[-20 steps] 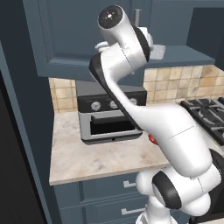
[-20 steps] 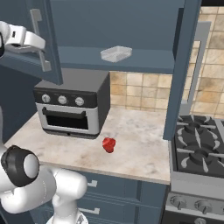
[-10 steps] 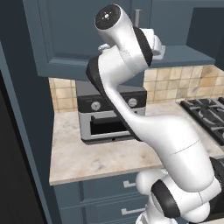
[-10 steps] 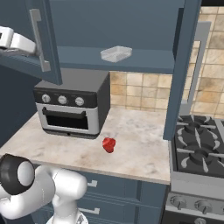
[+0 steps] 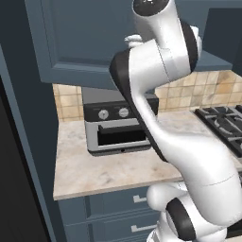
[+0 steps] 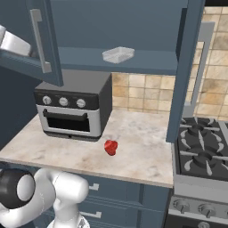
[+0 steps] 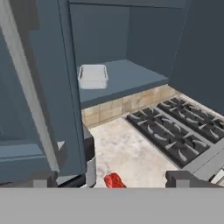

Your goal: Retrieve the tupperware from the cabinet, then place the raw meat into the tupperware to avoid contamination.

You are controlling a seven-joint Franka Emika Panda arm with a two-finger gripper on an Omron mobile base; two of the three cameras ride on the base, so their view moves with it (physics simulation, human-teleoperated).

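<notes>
Both panelled doors of the dark blue-grey wall cabinet (image 6: 147,58) stand swung open, so you can count the opening step as done; everything after it is left. The small shallow translucent whitish tupperware (image 6: 118,54) sits on the cabinet's lower shelf, toward the middle, untouched; in the hand view you see it (image 7: 92,76) straight ahead, past the edge of the left door with its long silver bar handle (image 6: 39,41). The glossy red lump of raw meat (image 6: 111,147) lies on the pale marble counter (image 6: 142,151), just in front of the grey toaster oven (image 6: 73,107) and well apart from the container above it.

Your two-finger gripper (image 7: 112,179) has its dark fingertips (image 7: 180,178) spread wide with nothing between them — it holds nothing, and hangs beside the open left door.

By my reckoning you are early in the job; you have yet to reach in and lift the container out, set it on the counter, then pick up the meat and drop it in — the tupperware comes first.
</notes>
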